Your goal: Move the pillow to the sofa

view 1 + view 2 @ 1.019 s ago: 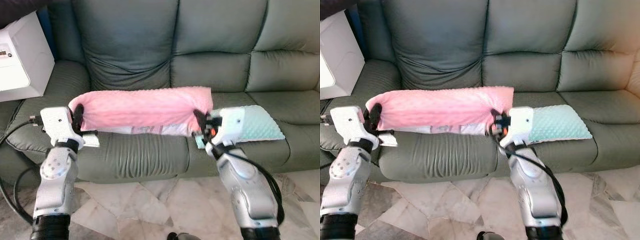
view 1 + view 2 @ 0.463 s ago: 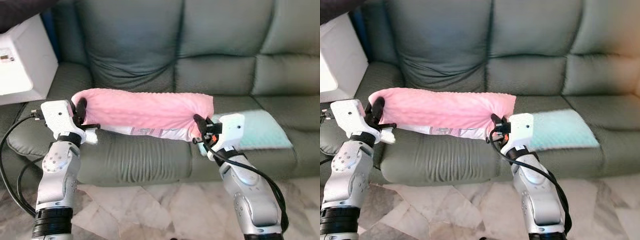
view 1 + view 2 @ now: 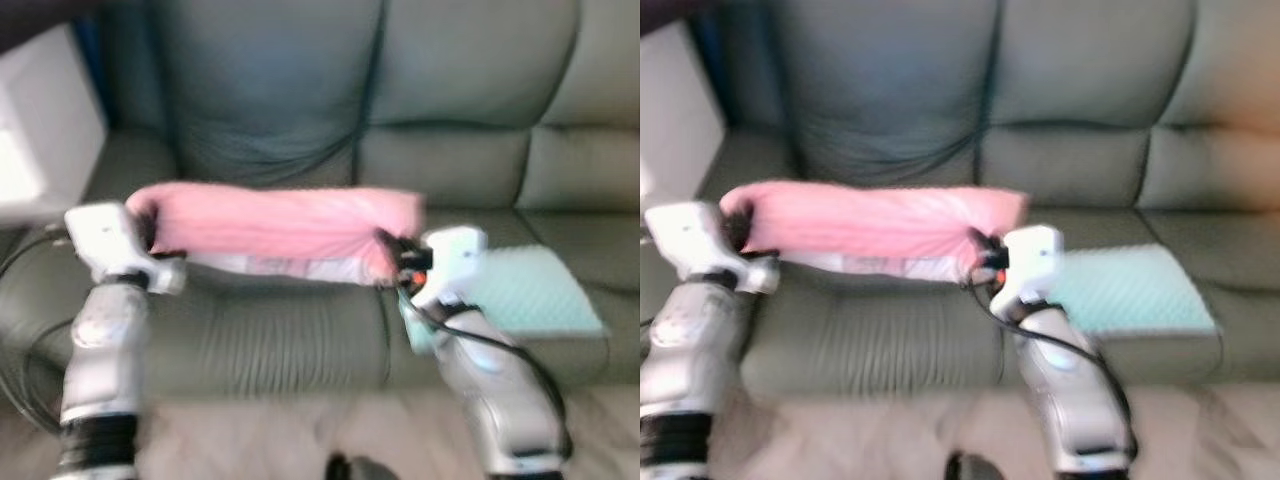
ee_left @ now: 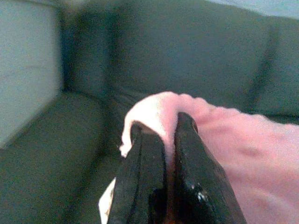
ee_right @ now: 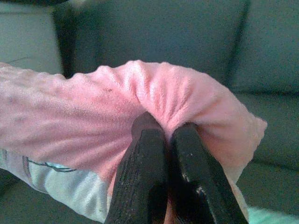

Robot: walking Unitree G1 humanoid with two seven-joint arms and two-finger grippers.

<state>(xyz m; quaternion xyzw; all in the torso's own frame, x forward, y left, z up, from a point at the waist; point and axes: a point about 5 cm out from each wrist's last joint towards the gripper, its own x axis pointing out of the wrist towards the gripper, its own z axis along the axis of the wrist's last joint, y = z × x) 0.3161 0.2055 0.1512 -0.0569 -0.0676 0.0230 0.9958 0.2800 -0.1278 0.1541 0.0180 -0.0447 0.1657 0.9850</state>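
Two grippers: each clamps one end of the pink pillow (image 3: 280, 228), which hangs stretched between them in front of the sofa (image 3: 450, 110).
Left gripper (image 4: 159, 133): its two black fingers (image 4: 142, 163) are pressed together on a pinched fold at the pillow's left end; in the head views this gripper (image 3: 150, 228) sits at the pillow's left tip.
Right gripper (image 5: 163, 128): its black fingers (image 5: 191, 163) are squeezed on a gathered bunch of pink fabric at the pillow's right end; in the head views it (image 3: 388, 248) meets the pillow's right tip.
Pillow position: held roughly level, lengthwise across the view, over the left and middle seat cushions; whether its underside touches the seat cannot be told through the blur.
Pillow surface: pink, dimpled plush on top, with a paler printed panel along the lower edge (image 5: 51, 186).
Sofa: grey-green, with three back cushions and a ribbed front edge on the seat (image 3: 270, 330).
Second cushion: a mint-green dimpled pillow (image 3: 530, 295) lies flat on the middle seat cushion, just beside the right gripper's wrist.
White box: a white unit (image 3: 45, 130) stands at the sofa's left end, near the armrest.
Cables: black cable (image 3: 500, 345) loops along the right forearm.
Floor: pale marbled tiles (image 3: 260, 440) below the sofa front.
Sharpness: both head views are smeared by motion, so fine detail is lost.
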